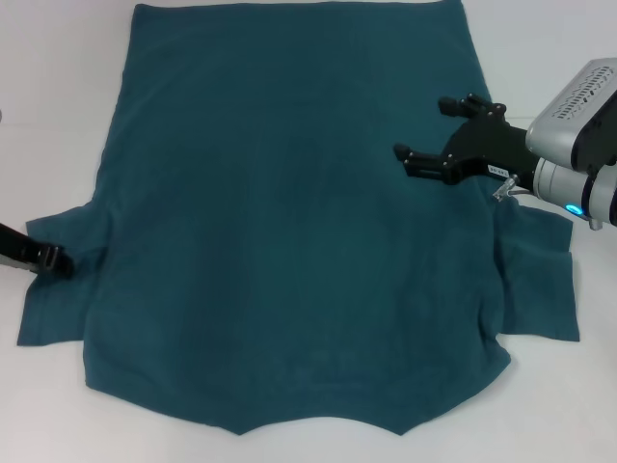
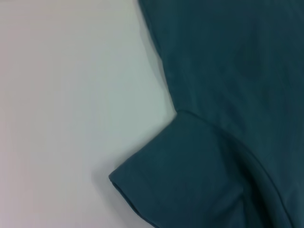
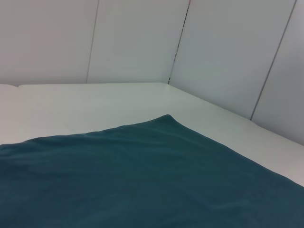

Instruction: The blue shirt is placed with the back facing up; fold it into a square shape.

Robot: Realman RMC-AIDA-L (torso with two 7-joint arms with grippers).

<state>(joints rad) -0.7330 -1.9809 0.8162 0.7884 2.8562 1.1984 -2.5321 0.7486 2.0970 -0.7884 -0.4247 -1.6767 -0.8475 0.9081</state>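
Observation:
The blue shirt [image 1: 289,222] lies flat on the white table [image 1: 58,96], plain side up, with the hem far from me and the neck edge near me. My right gripper [image 1: 426,128] is open and empty, held above the shirt's right side just beyond its right sleeve [image 1: 540,280]. My left gripper [image 1: 48,258] shows only as a dark tip at the edge of the left sleeve [image 1: 58,299]. The left wrist view shows that sleeve [image 2: 180,180] and the shirt's side edge [image 2: 228,71]. The right wrist view shows a far hem corner of the shirt [image 3: 142,180].
The white table [image 2: 71,95] surrounds the shirt on all sides. Grey wall panels [image 3: 213,47] stand behind the table's far edge in the right wrist view.

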